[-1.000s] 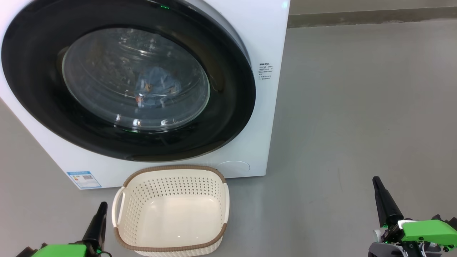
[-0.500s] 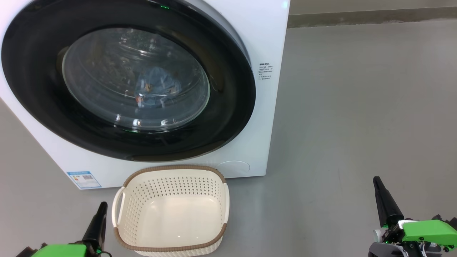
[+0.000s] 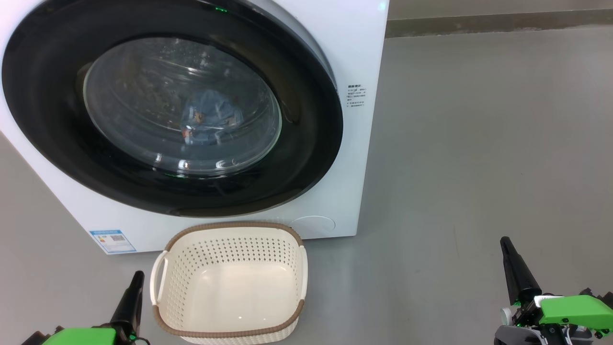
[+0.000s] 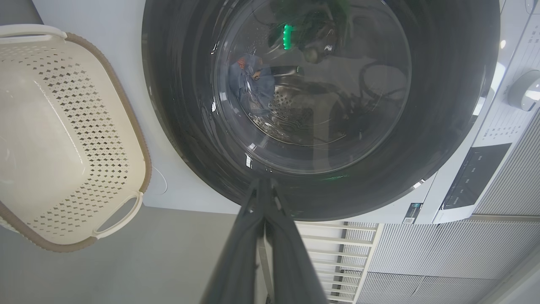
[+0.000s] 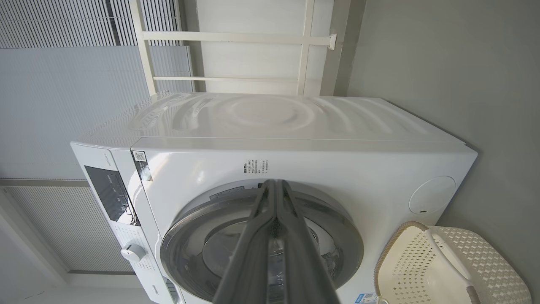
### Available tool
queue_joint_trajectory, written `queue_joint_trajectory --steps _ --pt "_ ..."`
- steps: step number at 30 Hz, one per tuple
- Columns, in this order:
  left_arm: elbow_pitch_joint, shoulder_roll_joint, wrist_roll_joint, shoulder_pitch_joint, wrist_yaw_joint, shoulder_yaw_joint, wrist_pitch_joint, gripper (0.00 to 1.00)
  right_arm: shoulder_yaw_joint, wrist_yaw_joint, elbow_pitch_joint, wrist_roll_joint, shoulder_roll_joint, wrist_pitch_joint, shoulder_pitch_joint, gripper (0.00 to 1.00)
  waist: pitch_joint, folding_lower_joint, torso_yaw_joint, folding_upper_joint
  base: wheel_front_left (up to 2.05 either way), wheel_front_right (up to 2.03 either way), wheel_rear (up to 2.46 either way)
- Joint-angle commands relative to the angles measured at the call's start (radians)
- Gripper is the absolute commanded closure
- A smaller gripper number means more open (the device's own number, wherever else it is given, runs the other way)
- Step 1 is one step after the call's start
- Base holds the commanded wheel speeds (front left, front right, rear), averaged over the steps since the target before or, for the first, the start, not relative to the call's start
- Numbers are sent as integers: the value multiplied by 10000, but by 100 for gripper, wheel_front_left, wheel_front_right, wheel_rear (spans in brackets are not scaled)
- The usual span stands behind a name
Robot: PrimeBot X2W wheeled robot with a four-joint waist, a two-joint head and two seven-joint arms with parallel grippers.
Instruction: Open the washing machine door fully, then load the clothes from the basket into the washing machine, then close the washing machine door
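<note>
Left tool [image 3: 138, 275], right tool [image 3: 504, 240] unmoved; door [image 3: 182, 105] closed.

The left gripper [image 3: 136, 282] sits low at the left. Its two dark fingers point up and lean a little to the right. In the left wrist view the fingers are pressed tight together. The right gripper [image 3: 505, 245] sits low at the right, pointing up and leaning a little left. Its fingers look pressed together too, though the tips are a bit blurry.
</note>
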Motion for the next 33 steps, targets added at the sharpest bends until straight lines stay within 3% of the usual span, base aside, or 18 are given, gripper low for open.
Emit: queue_joint_trajectory --steps 1,33 --pt "-285 129 -83 -416 -29 349 66 100 229 16 -306 35 -18 69 -135 100 0 -1 0 0 0 0 0" --pt "-286 129 -85 -415 -29 346 64 100 218 16 -305 27 -11 77 -136 100 0 -1 0 0 0 0 0"
